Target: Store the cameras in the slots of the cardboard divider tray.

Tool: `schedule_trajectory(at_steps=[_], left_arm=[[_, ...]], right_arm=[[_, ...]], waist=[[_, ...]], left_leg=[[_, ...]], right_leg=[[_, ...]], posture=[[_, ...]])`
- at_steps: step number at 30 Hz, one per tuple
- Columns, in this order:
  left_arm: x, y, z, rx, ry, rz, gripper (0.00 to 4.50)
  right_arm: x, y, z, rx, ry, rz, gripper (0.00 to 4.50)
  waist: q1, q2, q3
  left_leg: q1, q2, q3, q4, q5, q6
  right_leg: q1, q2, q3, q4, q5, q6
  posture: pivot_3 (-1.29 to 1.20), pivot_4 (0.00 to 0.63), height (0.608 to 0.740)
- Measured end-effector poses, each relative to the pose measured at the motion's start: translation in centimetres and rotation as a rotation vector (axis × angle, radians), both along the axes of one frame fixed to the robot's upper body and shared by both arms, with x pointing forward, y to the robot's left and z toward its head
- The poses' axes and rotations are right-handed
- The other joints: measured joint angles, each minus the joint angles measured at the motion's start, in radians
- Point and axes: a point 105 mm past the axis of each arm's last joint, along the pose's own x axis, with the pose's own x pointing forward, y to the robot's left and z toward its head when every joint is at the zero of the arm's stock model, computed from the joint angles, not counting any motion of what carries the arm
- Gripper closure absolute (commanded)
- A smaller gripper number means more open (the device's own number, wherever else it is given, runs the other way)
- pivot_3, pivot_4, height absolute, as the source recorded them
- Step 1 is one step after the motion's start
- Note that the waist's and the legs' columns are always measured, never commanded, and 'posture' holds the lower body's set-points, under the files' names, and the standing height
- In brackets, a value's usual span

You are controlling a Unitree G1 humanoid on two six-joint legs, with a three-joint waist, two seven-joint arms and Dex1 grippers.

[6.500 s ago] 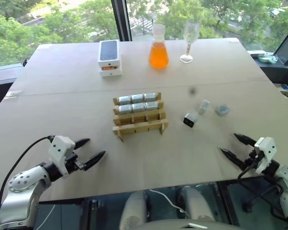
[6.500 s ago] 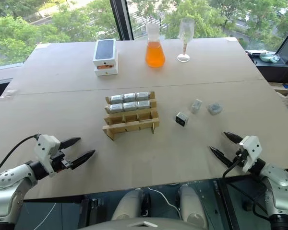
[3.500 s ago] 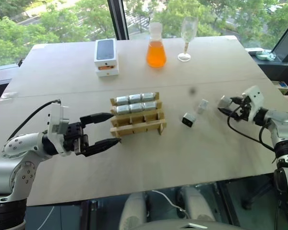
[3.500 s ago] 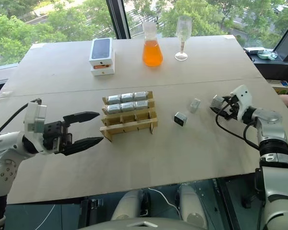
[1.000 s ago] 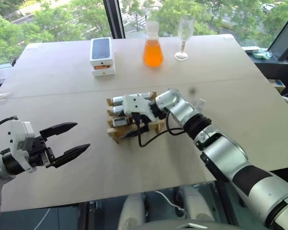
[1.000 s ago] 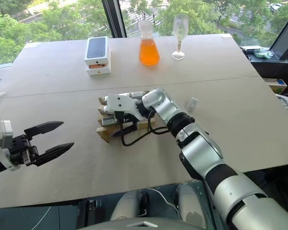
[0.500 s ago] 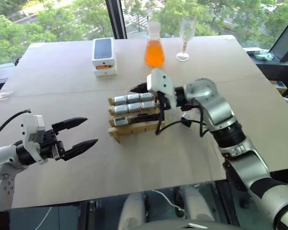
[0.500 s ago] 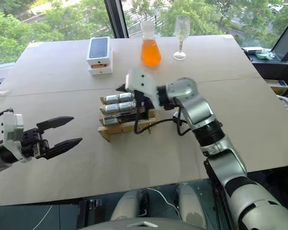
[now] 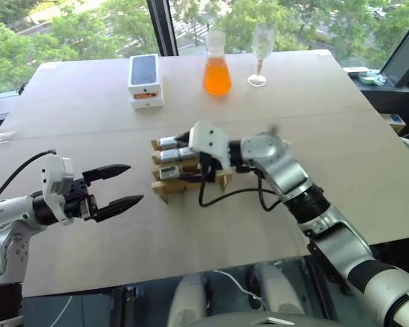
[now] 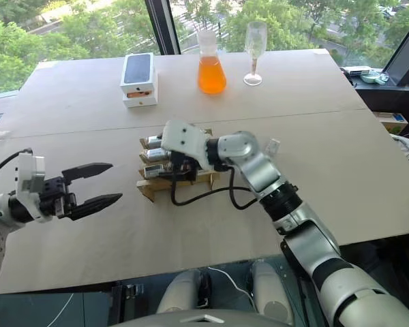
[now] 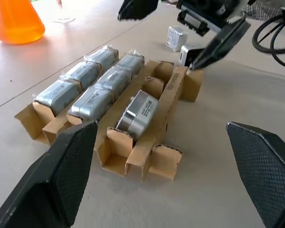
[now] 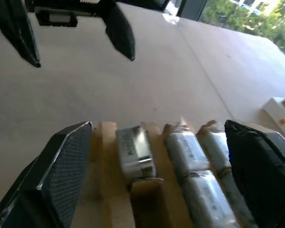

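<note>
Tan cardboard is taking centre stage: the cardboard divider tray (image 9: pixel 191 170) is sitting near the middle of the pale surface (image 9: pixel 88 109), and the cameras (image 11: pixel 92 78) are lying in its slots, two rows of silver-grey blocks filling the far side. One more camera (image 11: pixel 138 111) is resting tilted in the third row, its face carrying a small printed label too fine to read. Two loose cameras (image 11: pixel 176 38) are waiting on the surface beyond the tray's far end.

Right over the tray, the right end effector (image 12: pixel 156 156) is hovering with its two black fingers spread wide, one either side of the rows, and gripping nothing. Off to the robot's left, the left end effector (image 9: pixel 126 185) is hanging above the surface, pointing toward the tray, its fingers parted and empty as well, well apart from the cardboard.

Further back, a white phone box (image 9: pixel 144 78) with a black top is standing near the far edge, its orange label not legible. Beside it, a flask of orange liquid (image 9: pixel 217 65) and a clear stemmed glass (image 9: pixel 261 51) are standing upright, close together.
</note>
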Motion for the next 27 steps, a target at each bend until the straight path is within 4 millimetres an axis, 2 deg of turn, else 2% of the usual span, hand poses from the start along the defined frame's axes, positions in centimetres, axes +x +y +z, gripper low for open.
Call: schedule_trajectory(at_steps=[3,7,11,12,16,23,27], left_arm=[[-0.5,0.4,-0.2,0.007,0.008,0.021,0.0],[-1.1,0.7,0.0,0.017,-0.001,0.042,0.0],[-1.5,0.8,0.3,0.025,-0.013,0.061,0.0],[-1.6,0.8,0.2,0.027,-0.012,0.064,0.0],[-1.8,0.8,0.0,0.028,-0.005,0.076,0.0],[-1.8,0.8,0.2,0.028,-0.013,0.079,0.0],[-1.7,0.7,0.4,0.027,-0.02,0.078,0.0]], right_arm=[[0.8,0.4,-1.3,-0.04,0.009,-0.005,0.08],[1.4,0.6,-1.6,-0.07,-0.003,0.01,0.08],[1.1,1.1,-2.6,-0.088,0.033,0.04,1.27],[1.1,1.1,-2.8,-0.095,0.043,0.046,1.9],[1.4,1.3,-2.3,-0.111,0.021,0.058,3.74],[1.5,1.9,-2.1,-0.089,0.102,0.062,3.82],[1.7,1.9,-1.3,-0.108,0.195,0.09,3.82]], waist=[[0.0,0.0,0.0],[0.001,0.0,0.0],[0.0,0.0,0.001],[0.0,0.0,0.001],[0.0,0.0,0.0],[-0.001,0.0,0.001],[-0.001,0.0,0.001]], left_leg=[[0.0,0.0,0.0,0.0,0.0,0.0],[0.0,0.001,-0.001,0.0,0.0,-0.001],[0.0,0.001,-0.001,0.0,0.0,-0.001],[0.0,0.001,-0.001,0.0,0.0,-0.001],[0.0,0.001,-0.003,0.0,0.0,-0.001],[0.0,0.001,-0.003,0.0,0.001,-0.001],[0.0,0.001,-0.004,0.0,0.001,-0.001]], right_leg=[[0.0,0.0,0.0,0.001,-0.001,-0.002],[0.0,0.0,-0.001,0.001,-0.002,-0.003],[0.0,-0.001,-0.001,0.002,-0.002,-0.003],[0.0,-0.001,-0.001,0.002,-0.002,-0.003],[0.0,-0.001,-0.001,0.002,-0.002,-0.003],[0.0,-0.001,-0.001,0.002,-0.002,-0.004],[0.0,-0.001,-0.002,0.002,-0.002,-0.004]], posture=[[0.0,0.15,0.74],[0.0,0.15,0.74],[0.0,0.15,0.74],[0.0,0.15,0.74],[0.0,0.15,0.74],[0.0,0.15,0.74],[0.0,0.15,0.74]])
